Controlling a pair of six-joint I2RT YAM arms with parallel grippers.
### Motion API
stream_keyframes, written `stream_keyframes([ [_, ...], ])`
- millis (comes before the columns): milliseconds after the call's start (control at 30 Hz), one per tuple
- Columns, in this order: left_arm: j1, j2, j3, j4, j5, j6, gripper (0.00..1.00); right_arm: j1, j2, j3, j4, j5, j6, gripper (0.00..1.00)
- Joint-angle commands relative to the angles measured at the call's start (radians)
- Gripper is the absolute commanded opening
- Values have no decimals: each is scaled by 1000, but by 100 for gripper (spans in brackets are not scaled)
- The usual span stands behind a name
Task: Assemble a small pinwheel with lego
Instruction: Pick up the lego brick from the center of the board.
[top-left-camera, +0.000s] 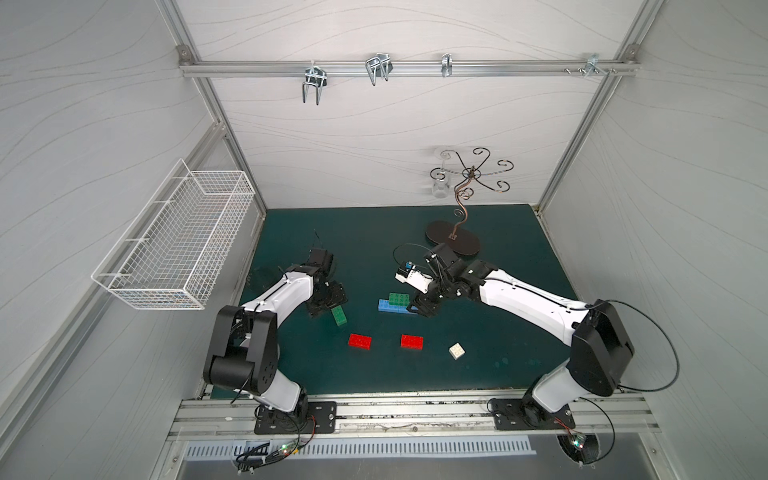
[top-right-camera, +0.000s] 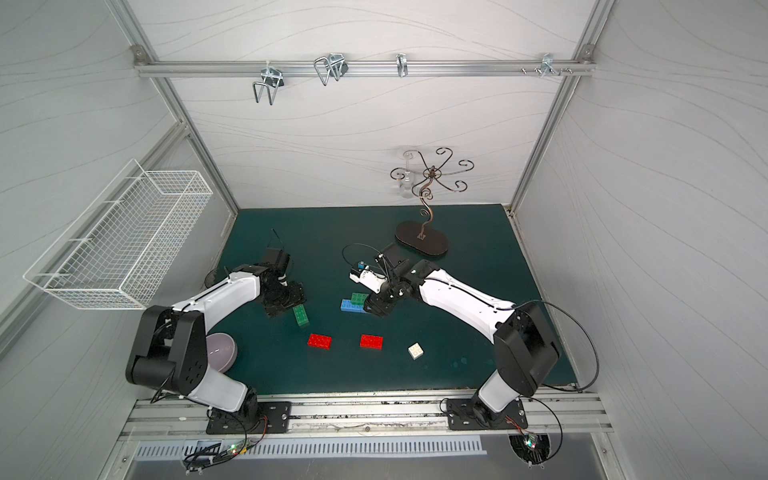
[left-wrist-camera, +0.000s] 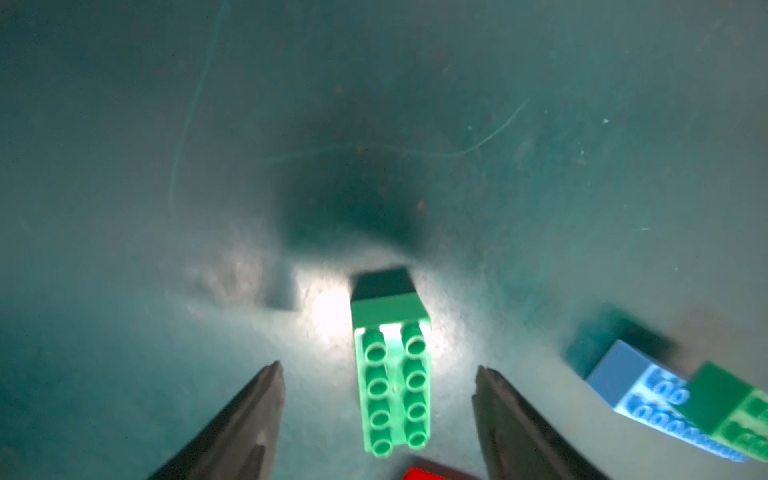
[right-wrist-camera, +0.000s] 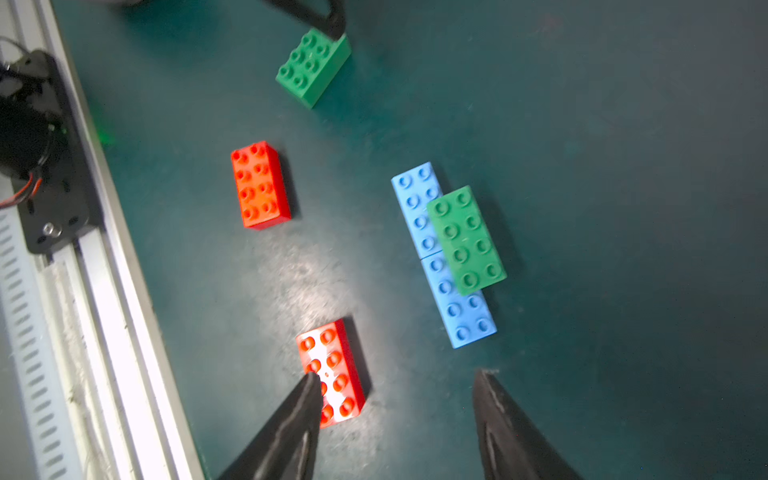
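One dark green table mat (top-left-camera: 498, 270) carries everything. At the left of both top views hangs one white wire basket (top-left-camera: 178, 245), and at upper centre stands one curly dark metal wire stand (top-left-camera: 455, 239). My left gripper (left-wrist-camera: 378, 368) is spread wide astride one loose green studded plastic brick (left-wrist-camera: 390, 386), touching neither side. My right gripper (right-wrist-camera: 397, 374) is parted too, holding nothing. At mid-frame two blue bricks (right-wrist-camera: 415, 208) (right-wrist-camera: 461, 320) lie end to end under a second green brick (right-wrist-camera: 465, 239). Below them lie two red bricks (top-left-camera: 360, 340) (top-left-camera: 412, 341), apart, and lower right one small white square brick (top-left-camera: 456, 351).
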Motion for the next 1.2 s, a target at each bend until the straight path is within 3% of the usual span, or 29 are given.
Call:
stream_keyframes([
  [0,2,52,48,-34,-39,37,74,6,-4,-18,-22,-7,35,59],
  [233,-31,99,62,-14,-19,34,67,5,-13,-49,11,-9,39,58],
  [300,-35,119,79,-15,-27,40,58,5,-8,-48,12,-11,44,58],
  [467,-35,143,103,-28,-42,53,56,6,-7,-58,6,-6,46,58],
  [667,-36,152,86,-28,-39,53,42,5,-12,-61,-9,-1,32,57],
  [1167,-69,160,75,-33,-46,56,45,6,-7,-54,-9,-6,29,57],
])
